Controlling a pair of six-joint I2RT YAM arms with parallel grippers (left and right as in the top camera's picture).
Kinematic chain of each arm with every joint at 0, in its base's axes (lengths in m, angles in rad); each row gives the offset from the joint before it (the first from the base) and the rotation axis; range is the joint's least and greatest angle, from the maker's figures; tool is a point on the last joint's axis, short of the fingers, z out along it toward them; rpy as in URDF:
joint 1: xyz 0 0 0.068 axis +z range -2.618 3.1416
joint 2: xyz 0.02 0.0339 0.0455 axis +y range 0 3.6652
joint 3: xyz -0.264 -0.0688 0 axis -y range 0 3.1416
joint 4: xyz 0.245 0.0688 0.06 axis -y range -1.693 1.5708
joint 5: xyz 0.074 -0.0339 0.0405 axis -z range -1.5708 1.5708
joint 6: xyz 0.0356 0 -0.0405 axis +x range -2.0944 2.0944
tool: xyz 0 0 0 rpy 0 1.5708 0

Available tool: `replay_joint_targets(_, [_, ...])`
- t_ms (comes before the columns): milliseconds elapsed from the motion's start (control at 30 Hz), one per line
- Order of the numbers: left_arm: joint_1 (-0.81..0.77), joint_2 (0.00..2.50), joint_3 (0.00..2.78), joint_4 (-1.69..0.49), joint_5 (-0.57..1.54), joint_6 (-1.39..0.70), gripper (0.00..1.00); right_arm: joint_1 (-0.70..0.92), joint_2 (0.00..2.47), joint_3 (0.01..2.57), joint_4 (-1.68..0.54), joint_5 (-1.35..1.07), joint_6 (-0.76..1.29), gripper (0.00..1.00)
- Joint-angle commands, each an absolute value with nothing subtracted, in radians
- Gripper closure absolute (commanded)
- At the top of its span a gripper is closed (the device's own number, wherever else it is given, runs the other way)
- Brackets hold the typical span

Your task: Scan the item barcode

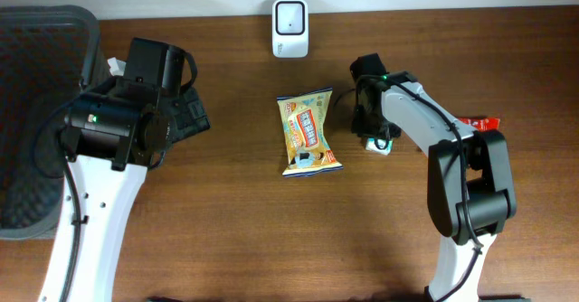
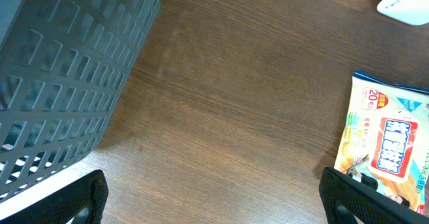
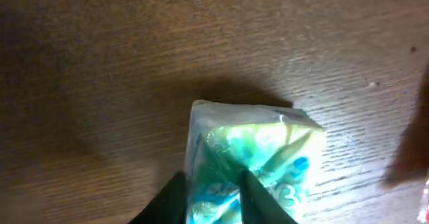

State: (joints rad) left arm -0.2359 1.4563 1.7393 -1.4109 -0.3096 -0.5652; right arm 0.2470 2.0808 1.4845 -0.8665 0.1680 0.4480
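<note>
A small green and white packet (image 3: 268,143) lies on the wooden table, right of centre (image 1: 376,145). My right gripper (image 3: 216,200) points down over it with its two dark fingers (image 3: 171,197) pinched into the packet's near part; in the overhead view the gripper (image 1: 369,126) covers most of the packet. The white barcode scanner (image 1: 289,28) stands at the table's back edge. A yellow and blue snack bag (image 1: 308,133) lies flat at the centre, and its corner shows in the left wrist view (image 2: 389,143). My left gripper (image 2: 221,207) hangs open over bare wood left of that bag.
A dark grey mesh basket (image 1: 36,112) fills the table's left side, its wall close to the left gripper (image 2: 60,76). A red packet (image 1: 477,123) lies behind the right arm's elbow. The scanner's edge shows at the top right of the left wrist view (image 2: 405,3).
</note>
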Motion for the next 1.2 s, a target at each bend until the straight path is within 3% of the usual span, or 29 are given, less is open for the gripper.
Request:
replay_joint_targets(0, [-0.233, 1.44, 1.748, -1.412, -0.31, -0.563, 0.01, 0.257, 2.088, 1.465, -0.867, 0.127, 0.458, 0.96])
replay_joint_targets(167, [-0.233, 1.44, 1.748, -1.412, -0.31, -0.563, 0.01, 0.243, 2.087, 1.639, -0.962, -0.099, 0.434, 0.96])
replay_joint_targets(267, [-0.233, 1.44, 1.748, -1.412, -0.31, -0.563, 0.01, 0.215, 2.087, 1.726, -0.984, -0.438, 0.31, 0.96])
replay_joint_targets(467, [-0.233, 1.44, 1.748, -1.411, -0.31, -0.563, 0.01, 0.16, 2.088, 1.623, -0.921, -0.786, 0.216, 0.96])
replay_joint_targets(700, [-0.233, 1.44, 1.748, -1.412, -0.31, -0.563, 0.01, -0.015, 2.089, 1.409, -0.742, -0.813, 0.228, 0.96])
replay_joint_targets(867, [-0.233, 1.44, 1.748, -1.412, -0.31, -0.563, 0.01, -0.128, 2.152, 1.346, -0.729, -0.778, 0.217, 0.95])
replay_joint_targets(1000, [-0.233, 1.44, 1.748, -1.412, -0.31, -0.563, 0.01, -0.163, 2.144, 1.38, -0.838, -0.529, 0.216, 0.83])
replay_joint_targets(1067, [-0.233, 1.44, 1.748, -1.411, -0.31, -0.563, 0.01, -0.171, 2.144, 1.471, -0.968, -0.409, 0.187, 0.66])
replay_joint_targets(1167, [-0.233, 1.44, 1.748, -1.412, -0.31, -0.563, 0.01, -0.16, 2.144, 1.675, -1.191, -0.355, 0.154, 0.64])
